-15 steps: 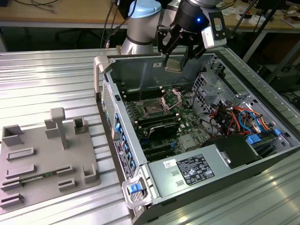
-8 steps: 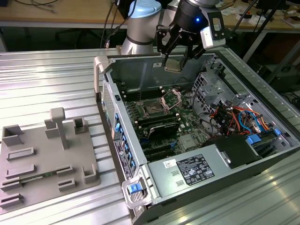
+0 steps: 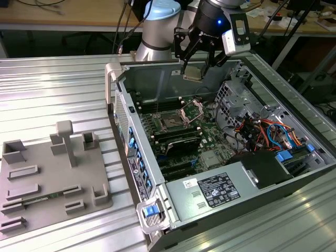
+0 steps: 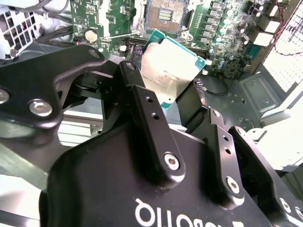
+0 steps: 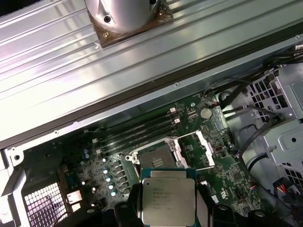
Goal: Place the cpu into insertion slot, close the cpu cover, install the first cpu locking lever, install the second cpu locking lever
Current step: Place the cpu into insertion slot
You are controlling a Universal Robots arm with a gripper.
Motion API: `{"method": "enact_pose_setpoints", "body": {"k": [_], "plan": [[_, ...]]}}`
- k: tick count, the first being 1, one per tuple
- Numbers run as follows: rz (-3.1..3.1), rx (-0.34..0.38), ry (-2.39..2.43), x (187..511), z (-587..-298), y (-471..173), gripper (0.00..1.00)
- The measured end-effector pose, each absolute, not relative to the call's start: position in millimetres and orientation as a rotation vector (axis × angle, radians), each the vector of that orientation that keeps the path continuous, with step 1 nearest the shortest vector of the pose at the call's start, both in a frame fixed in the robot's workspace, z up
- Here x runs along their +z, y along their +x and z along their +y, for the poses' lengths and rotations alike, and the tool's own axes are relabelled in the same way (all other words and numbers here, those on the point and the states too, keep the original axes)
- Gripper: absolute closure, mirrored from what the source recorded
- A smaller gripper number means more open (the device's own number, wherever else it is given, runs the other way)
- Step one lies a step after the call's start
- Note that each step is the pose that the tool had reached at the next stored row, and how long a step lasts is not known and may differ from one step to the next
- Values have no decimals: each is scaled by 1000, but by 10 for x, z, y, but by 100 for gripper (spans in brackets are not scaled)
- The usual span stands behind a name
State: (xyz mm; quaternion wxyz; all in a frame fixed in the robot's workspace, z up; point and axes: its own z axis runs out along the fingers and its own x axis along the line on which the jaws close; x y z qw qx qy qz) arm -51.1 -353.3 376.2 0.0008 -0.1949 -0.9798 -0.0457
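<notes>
The jaws hold the cpu (image 3: 192, 73) by two opposite edges, opened wide around it. One black finger (image 4: 142, 106) shows on either side of the chip in the second wrist view. The cpu hangs in the air over the open case (image 3: 137, 157), above the far part of the green board (image 3: 210, 134) and close to the case's back wall in the exterior view. It touches nothing but the jaws.

The chip lies roughly flat. Its silver-grey metal top (image 5: 168, 198) faces up toward the wrist, with a thin green rim around it. It looks close to square, so I cannot tell a long axis. Its free edges run between the two fingers.

The slot (image 3: 170, 122) sits on the board well below the cpu, nearer the camera in the exterior view, and its dark centre lies open to view. The cover (image 3: 193, 109) is swung up on its hinge. It stands tilted at the slot's edge on the exterior view's right. In the first wrist view, the slot (image 5: 154, 156) and the raised cover (image 5: 200, 150) sit just beyond the cpu, beside the long memory slots (image 5: 137, 132).

The case rests on a ribbed metal tabletop (image 3: 52, 89). A grey fixture plate (image 3: 47, 178) lies beside it, on the exterior view's left.
</notes>
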Motion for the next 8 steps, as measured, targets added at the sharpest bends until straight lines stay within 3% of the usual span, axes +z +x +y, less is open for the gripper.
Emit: {"method": "enact_pose_setpoints", "body": {"k": [8], "plan": [[-3055,-144,-724,3758,-3532,-526,45]]}}
